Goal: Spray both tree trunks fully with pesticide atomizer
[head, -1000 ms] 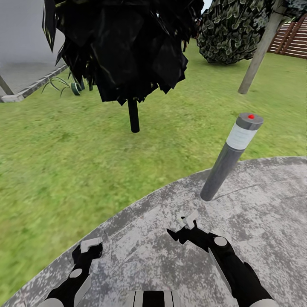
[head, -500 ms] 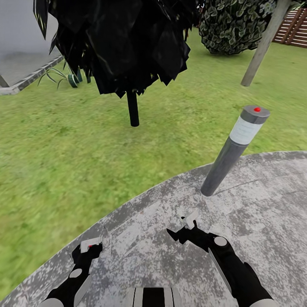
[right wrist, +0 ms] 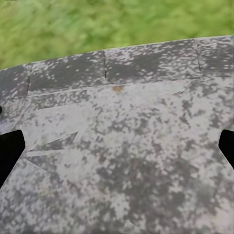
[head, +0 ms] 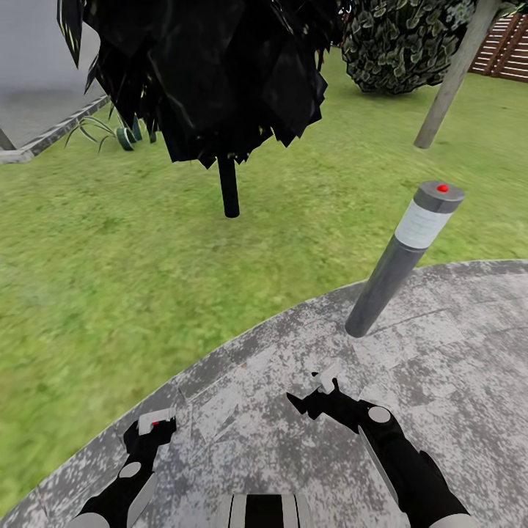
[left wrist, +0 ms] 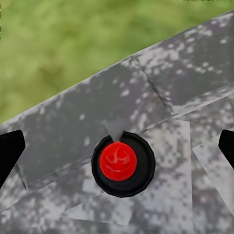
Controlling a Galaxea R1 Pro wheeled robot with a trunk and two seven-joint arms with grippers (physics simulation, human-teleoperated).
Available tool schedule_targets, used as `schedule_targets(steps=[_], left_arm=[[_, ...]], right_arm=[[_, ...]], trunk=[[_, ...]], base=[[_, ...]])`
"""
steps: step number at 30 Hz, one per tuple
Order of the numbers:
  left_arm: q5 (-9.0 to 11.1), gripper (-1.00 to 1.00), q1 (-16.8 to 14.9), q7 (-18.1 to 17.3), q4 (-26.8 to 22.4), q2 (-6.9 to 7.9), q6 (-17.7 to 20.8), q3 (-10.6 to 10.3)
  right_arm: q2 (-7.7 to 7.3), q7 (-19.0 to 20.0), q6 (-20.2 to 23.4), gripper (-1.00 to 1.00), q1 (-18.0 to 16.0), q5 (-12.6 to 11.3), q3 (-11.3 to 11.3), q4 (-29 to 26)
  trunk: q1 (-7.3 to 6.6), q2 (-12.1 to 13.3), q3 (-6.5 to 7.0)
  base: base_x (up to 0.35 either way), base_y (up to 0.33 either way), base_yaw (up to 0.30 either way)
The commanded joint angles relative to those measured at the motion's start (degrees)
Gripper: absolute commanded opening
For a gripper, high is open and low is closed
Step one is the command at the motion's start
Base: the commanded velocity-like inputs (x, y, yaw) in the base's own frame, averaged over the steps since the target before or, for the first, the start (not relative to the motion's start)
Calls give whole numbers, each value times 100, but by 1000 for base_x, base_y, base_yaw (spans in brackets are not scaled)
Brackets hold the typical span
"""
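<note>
The pesticide atomizer [left wrist: 122, 163] stands on the grey stone floor [head: 440, 381], seen from straight above as a dark round bottle with a red top. My left gripper [left wrist: 117, 151] hangs open over it, one black finger on either side and well apart from it. In the head view the left gripper [head: 152, 427] is near the paving's curved edge, with the red top [head: 155, 424] a speck beneath it. My right gripper [head: 323, 389] is open above bare paving. One pale tree trunk [head: 449, 77] rises from the lawn at the far right.
A grey bollard light [head: 400, 257] stands at the paving's edge ahead of my right gripper. A black-foliaged thin-stemmed tree [head: 229, 187] is on the grass ahead. Further off are a round bush [head: 403, 44], a slat fence [head: 506, 48] and a striped palm-like plant [head: 125, 139].
The head view shifted a little a second ago, then held still. The red speck beneath my left gripper came into sight. Both arms keep their places.
</note>
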Motion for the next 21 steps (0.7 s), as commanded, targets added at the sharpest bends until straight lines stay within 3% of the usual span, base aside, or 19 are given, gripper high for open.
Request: schedule_targets(steps=[1, 13, 21], left_arm=[[45, 100, -2, -1, 4, 2, -22, -7], [48, 100, -2, -1, 4, 1, -23, -13], [48, 100, -2, -1, 4, 1, -23, -11]], right_arm=[[-2, 17, 17, 100, -2, 52, 2, -11], [-2, 17, 10, 100, -2, 52, -3, -11], [-2, 17, 8, 100, -2, 52, 5, -11]], trunk=[[-1, -1, -4], [30, -18, -270], [30, -18, -270]], base=[[0, 0, 0], [0, 0, 0], [0, 0, 0]])
